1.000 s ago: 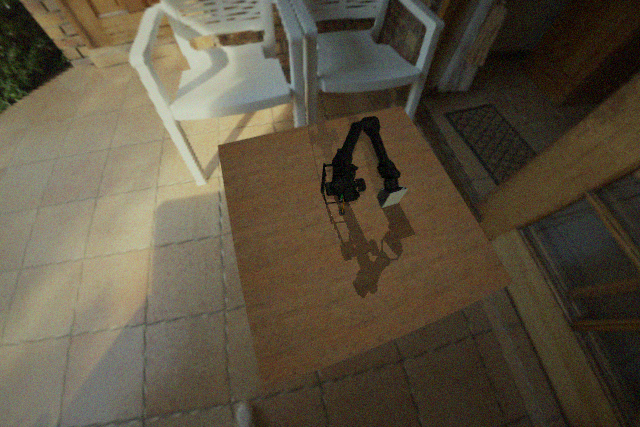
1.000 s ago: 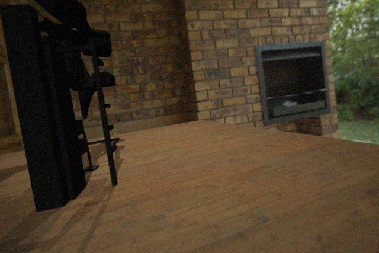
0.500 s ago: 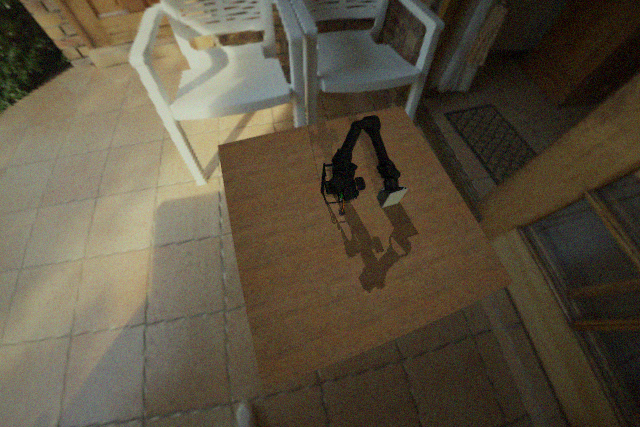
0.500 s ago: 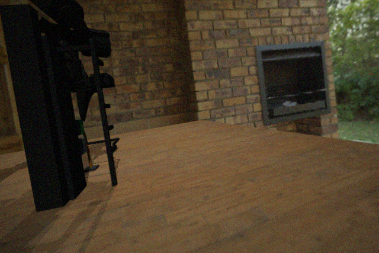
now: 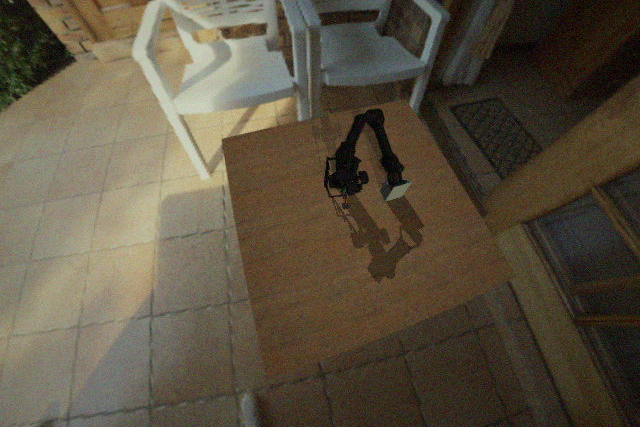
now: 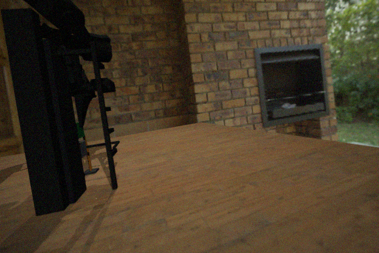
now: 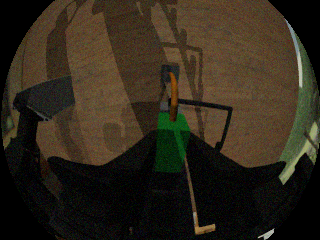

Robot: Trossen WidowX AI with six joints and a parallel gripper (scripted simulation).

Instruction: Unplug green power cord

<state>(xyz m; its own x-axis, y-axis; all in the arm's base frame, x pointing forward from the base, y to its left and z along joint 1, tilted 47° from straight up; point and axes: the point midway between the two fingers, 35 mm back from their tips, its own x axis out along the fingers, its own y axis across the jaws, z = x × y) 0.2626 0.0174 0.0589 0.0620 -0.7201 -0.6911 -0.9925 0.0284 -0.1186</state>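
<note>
The green plug [image 7: 171, 155] [image 6: 80, 130] shows as a green block. My gripper [image 7: 171, 136] is shut on it, with a black finger against each side. An orange cord [image 7: 174, 97] [image 6: 89, 159] runs from the plug's end down to a small dark block [image 7: 168, 68] [image 6: 92, 171] on the table. A small grey part [image 6: 82, 148] lies just below the plug. The strip's sockets are not clearly visible, and I cannot tell whether the plug is still seated. In the top view the arm's dark parts hide most of the plug.
A tall black slab [image 6: 55, 115] stands on the wooden table [image 6: 229, 182] [image 5: 310, 308] close beside the gripper. A thin black upright [image 6: 103, 118] and crossbar stand beside it. The arm's pale base [image 5: 397, 190] stands nearby. White chairs [image 5: 242, 76] stand past the table's edge.
</note>
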